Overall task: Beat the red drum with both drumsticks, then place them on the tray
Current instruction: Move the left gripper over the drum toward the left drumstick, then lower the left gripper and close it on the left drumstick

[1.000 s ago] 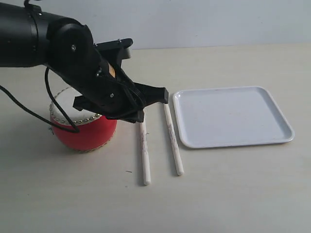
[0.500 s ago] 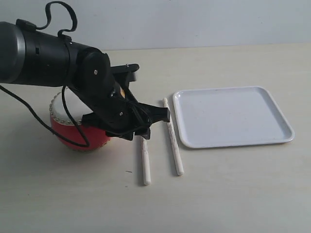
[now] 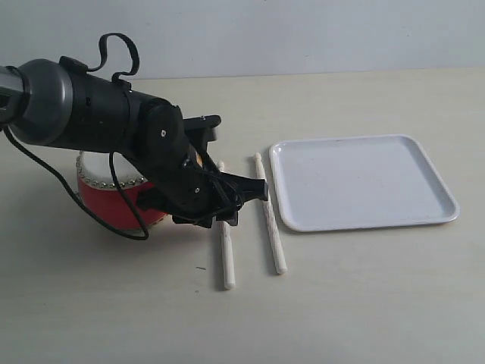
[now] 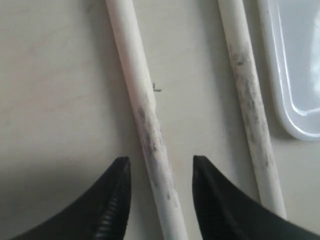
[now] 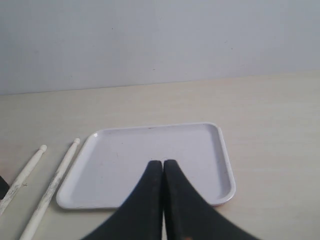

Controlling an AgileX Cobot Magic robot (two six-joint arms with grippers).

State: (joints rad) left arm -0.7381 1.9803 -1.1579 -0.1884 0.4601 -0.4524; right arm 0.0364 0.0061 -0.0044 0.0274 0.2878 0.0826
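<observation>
Two pale drumsticks lie side by side on the table, the left drumstick (image 3: 225,258) and the right drumstick (image 3: 270,227), between the red drum (image 3: 110,203) and the white tray (image 3: 364,182). My left gripper (image 3: 229,211) is low over the left drumstick (image 4: 134,75), open, with one finger on each side of it and not touching it (image 4: 159,160). The arm hides much of the drum. The right drumstick (image 4: 245,85) lies beside the tray's corner (image 4: 295,75). My right gripper (image 5: 162,163) is shut on nothing, high in front of the tray (image 5: 120,160); it does not show in the exterior view.
The left arm's black body and its cables (image 3: 114,121) hang over the drum. Bare pale table (image 3: 341,303) lies in front of the tray and the sticks. A plain wall stands behind.
My left arm has come down and swung toward the table's front, bringing its open gripper lower around the left drumstick. Sticks, drum and tray have not moved.
</observation>
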